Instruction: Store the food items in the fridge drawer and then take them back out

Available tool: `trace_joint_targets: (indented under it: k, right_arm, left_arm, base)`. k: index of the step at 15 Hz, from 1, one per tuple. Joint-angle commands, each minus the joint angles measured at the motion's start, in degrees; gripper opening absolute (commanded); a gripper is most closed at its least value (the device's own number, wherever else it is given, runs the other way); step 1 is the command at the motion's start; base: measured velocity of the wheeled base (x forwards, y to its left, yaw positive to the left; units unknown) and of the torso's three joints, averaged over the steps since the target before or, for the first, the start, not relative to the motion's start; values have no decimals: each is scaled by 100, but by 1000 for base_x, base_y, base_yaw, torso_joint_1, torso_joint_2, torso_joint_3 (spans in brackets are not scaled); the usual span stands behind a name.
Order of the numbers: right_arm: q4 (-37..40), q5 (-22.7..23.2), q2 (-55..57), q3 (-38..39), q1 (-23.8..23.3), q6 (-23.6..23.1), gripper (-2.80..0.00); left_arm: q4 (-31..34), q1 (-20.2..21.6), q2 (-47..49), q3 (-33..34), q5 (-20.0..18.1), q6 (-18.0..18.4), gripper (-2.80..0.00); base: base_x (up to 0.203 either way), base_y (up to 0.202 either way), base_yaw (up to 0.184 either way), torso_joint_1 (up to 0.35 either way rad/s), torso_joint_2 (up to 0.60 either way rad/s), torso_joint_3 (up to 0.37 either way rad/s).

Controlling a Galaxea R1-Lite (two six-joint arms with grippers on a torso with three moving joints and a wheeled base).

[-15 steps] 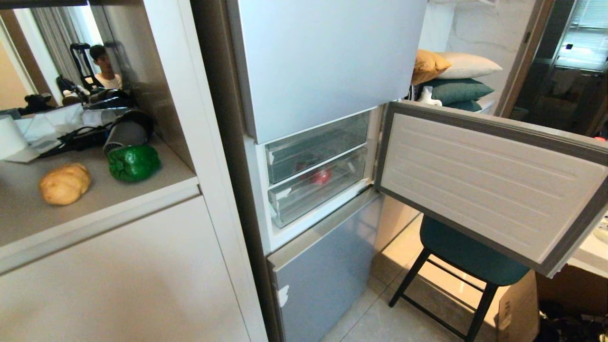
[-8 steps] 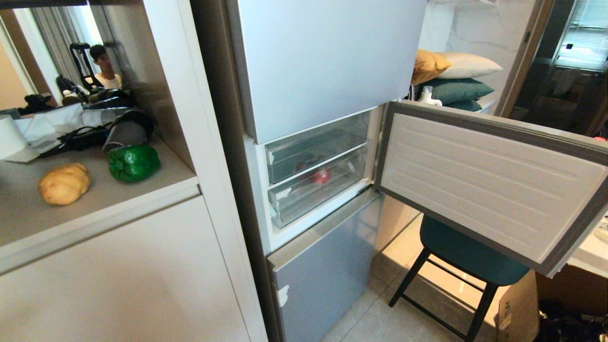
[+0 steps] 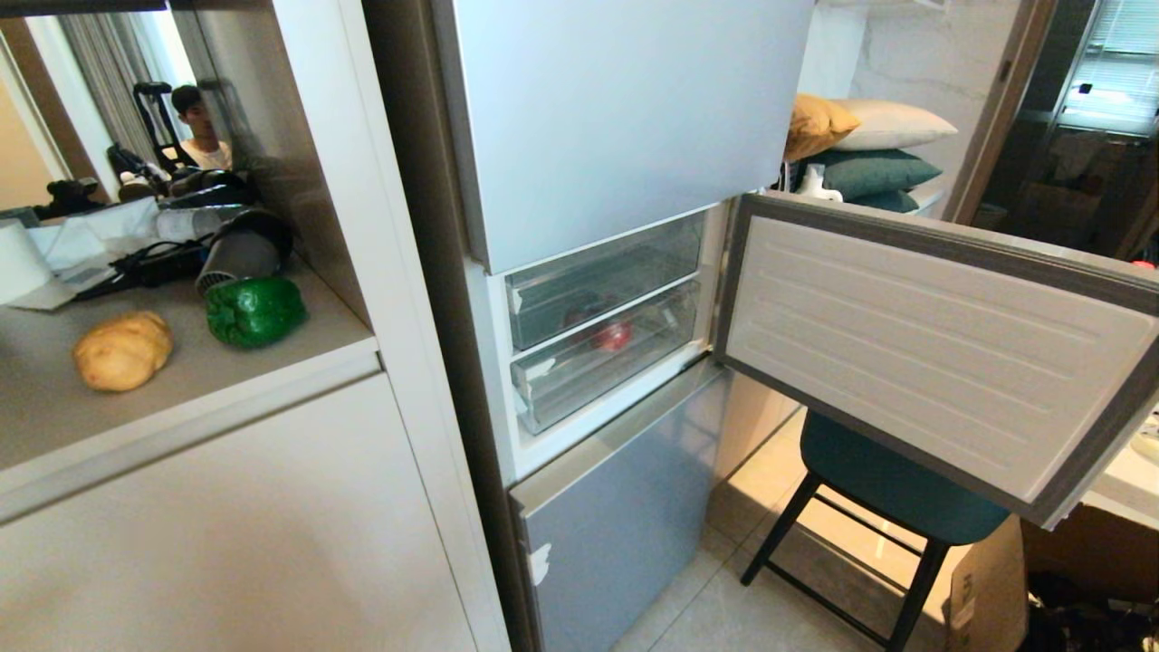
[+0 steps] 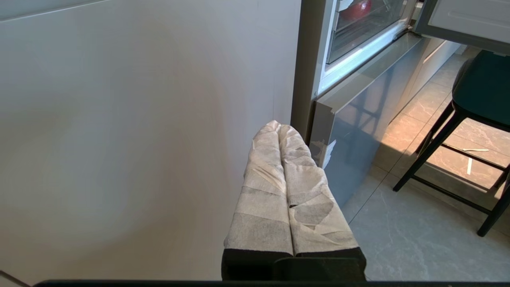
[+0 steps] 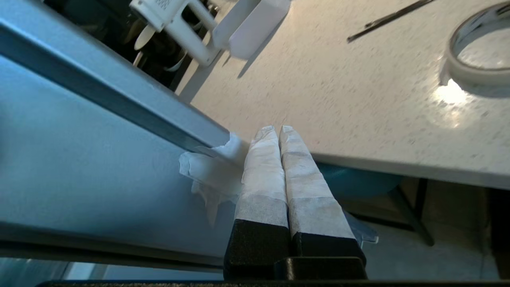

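Up on the worktop at the head view's left sit the potato and, just beside it, the green bell pepper, so the food's back out already. Fridge door hangs wide open on the right, and two clear drawers are stacked inside; the lower fridge drawer is pushed in, with something red showing through it. Neither arm shows up here.

Left wrist view: left gripper is parked low by the cabinet front, jaws pressed together, holding nothing.

Right wrist view: right gripper sits right at the open door's outer corner, by a pale counter, jaws also pressed together and empty.

My guess is we're at the door-closing step. Next up the door needs swinging shut, which means pushing the right arm against its outer edge.
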Motion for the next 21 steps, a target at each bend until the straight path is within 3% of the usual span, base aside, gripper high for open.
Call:
trace_joint_targets:
  k: [1, 8, 13, 18, 21]
  right_arm:
    - [-20, 166, -115, 152, 22, 20, -280]
    - [-32, 1096, -1167, 1755, 422, 47, -280]
    - [-78, 1286, -2080, 2941, 2028, 50, -280]
    - [-93, 1251, -2540, 3043, 3450, 466, -280]
    - [-98, 699, -2444, 2913, 4282, 485, -280]
  left_arm:
    - [0, 0, 9, 0, 1, 2, -280]
    - [1, 0, 4, 0, 1, 2, -280]
    - [4, 0, 6, 0, 1, 2, -280]
    - [0, 0, 9, 0, 1, 2, -280]
    - [0, 0, 1, 0, 1, 2, -280]
  base:
    - [0, 0, 0, 0, 0, 0]
    - [0, 0, 0, 0, 0, 0]
    - [0, 0, 0, 0, 0, 0]
    - [0, 0, 0, 18, 12, -5]
    - [0, 0, 0, -10, -3, 1]
